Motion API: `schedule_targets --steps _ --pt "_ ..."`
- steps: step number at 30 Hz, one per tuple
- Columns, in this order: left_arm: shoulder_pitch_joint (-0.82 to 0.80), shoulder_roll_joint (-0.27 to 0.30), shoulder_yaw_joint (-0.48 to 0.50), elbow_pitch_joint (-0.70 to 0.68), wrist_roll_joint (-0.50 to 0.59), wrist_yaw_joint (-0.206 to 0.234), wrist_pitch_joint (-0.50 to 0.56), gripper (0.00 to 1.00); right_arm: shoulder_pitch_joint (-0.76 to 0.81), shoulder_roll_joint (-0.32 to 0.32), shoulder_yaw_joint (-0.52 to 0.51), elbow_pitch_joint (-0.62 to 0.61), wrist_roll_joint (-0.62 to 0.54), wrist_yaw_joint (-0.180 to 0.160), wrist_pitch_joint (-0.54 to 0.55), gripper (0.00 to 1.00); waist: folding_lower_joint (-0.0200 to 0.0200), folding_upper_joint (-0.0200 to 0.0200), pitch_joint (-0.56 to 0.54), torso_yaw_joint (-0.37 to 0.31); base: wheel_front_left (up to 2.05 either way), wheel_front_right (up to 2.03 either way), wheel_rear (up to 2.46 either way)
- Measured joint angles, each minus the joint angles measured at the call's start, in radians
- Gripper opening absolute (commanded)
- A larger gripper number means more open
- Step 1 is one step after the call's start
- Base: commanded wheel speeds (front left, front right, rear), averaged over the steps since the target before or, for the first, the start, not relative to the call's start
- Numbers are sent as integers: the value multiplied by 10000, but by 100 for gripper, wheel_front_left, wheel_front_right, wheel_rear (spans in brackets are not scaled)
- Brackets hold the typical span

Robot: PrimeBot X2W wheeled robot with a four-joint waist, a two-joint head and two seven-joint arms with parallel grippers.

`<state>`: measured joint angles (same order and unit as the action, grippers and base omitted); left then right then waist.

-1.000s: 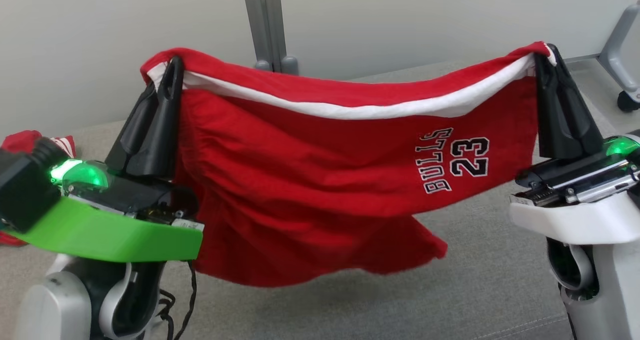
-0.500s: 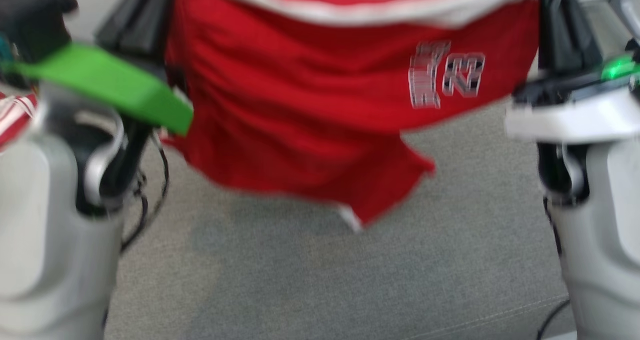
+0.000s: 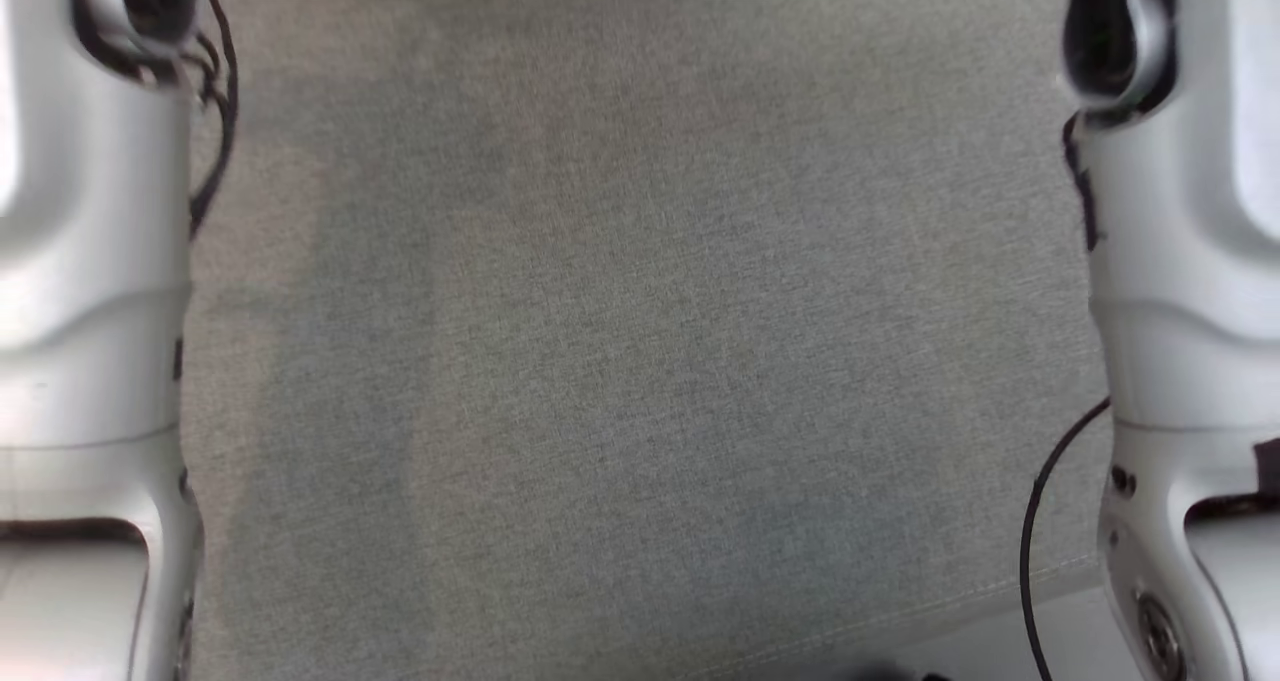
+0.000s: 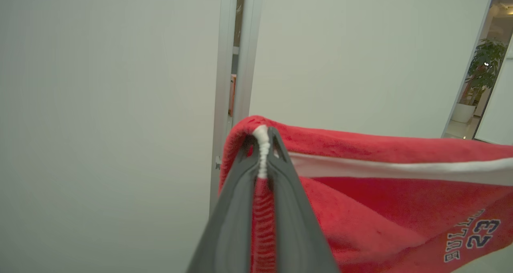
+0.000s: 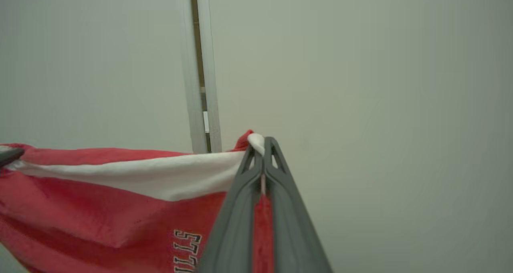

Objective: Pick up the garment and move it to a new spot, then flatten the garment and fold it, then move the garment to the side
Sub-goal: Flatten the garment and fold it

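Note:
The garment (image 4: 380, 193) is a pair of red shorts with a white band and "BULLS 23" lettering, hanging in the air in front of a pale wall. My left gripper (image 4: 262, 134) is shut on one corner of its white-edged hem. My right gripper (image 5: 262, 142) is shut on the opposite corner, and the garment (image 5: 100, 193) stretches away to that view's left. The cloth sags a little between the two grips. In the head view, my two pale forearms (image 3: 90, 261) (image 3: 1180, 261) stand at the left and right edges.
A grey fabric surface (image 3: 640, 341) spreads between the forearms in the head view, with its front seam at the bottom right. A metal partition post (image 4: 232, 84) runs up the wall behind the garment. A potted plant (image 4: 483, 68) stands far off to the right.
The head view has swung downward, so the garment and both grippers have left it and only forearms and grey surface remain. Both grips on the garment hold.

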<state>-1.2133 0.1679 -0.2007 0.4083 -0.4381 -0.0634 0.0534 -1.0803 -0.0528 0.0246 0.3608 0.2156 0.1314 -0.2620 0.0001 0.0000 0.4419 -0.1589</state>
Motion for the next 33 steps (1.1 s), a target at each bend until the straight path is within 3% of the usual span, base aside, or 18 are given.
schedule_targets --steps 4,9,14,21,27,33 --pt "1158 -84 -23 897 -244 -221 -773 0 1093 36 368 265 199 0 -2 0 3 0 701 -22 0 0 0" --pt "2430 -288 -48 1011 -731 -437 -1563 0 2319 33 343 -52 407 0 -4 0 3 0 1145 36 0 0 0" --pt "3792 -224 -58 144 -1237 -556 -2096 0 3661 38 230 -909 546 0 -6 0 2 0 917 103 0 0 0" --pt "6329 -290 -470 -1634 -1735 -591 -2071 0 5901 33 -17 -1827 719 0 -4 0 -1 0 -45 164 0 0 0" --pt "8616 -431 -924 -3494 -1900 -244 -1722 0 7794 35 -244 -2755 725 0 -4 0 -1 0 -1069 190 0 0 0" --pt "11047 -426 -1003 -5262 -2136 497 -1513 0 9709 40 -523 -3779 1283 2 -4 0 -2 0 -2078 161 0 0 0"
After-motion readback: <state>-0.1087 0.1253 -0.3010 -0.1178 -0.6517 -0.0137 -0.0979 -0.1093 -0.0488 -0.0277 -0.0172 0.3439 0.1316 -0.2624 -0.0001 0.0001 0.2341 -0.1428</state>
